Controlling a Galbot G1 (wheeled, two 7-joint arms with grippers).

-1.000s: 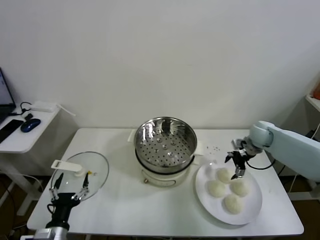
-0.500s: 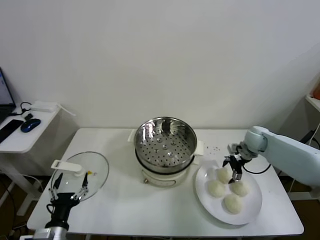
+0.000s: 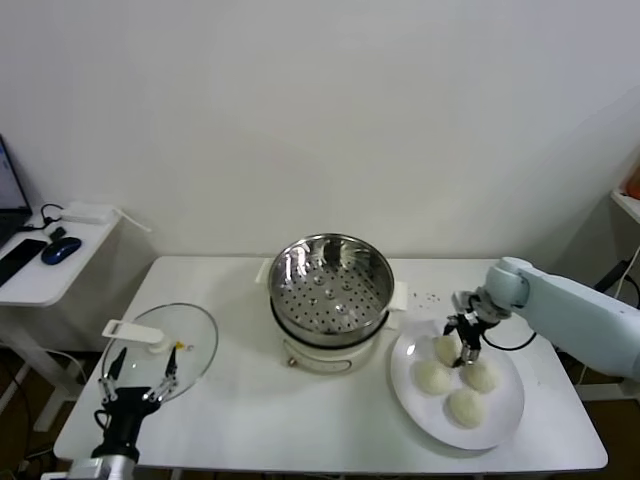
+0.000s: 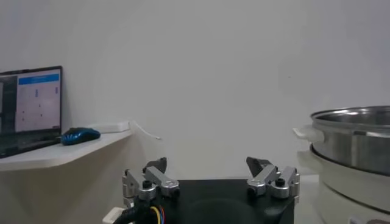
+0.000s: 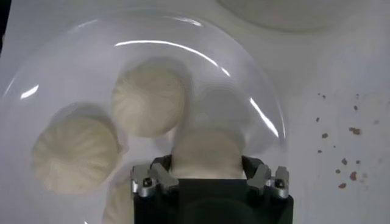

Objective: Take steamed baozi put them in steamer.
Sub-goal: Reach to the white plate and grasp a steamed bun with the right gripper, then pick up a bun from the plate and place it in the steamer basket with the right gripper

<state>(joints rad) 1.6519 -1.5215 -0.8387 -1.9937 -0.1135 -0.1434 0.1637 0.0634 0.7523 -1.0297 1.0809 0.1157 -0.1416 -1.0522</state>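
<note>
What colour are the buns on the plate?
Creamy white buns, clearest in the right wrist view.

1. In the right wrist view, the right gripper [image 5: 209,159] hides the near part of the baozi [image 5: 207,155] between its fingers.
2. A fourth bun [image 5: 116,207] is cut off by that picture's edge.
3. The steamer [image 4: 359,131] runs past the left wrist view's border.
4. The laptop [image 3: 8,190] is cropped in the head view.
</note>
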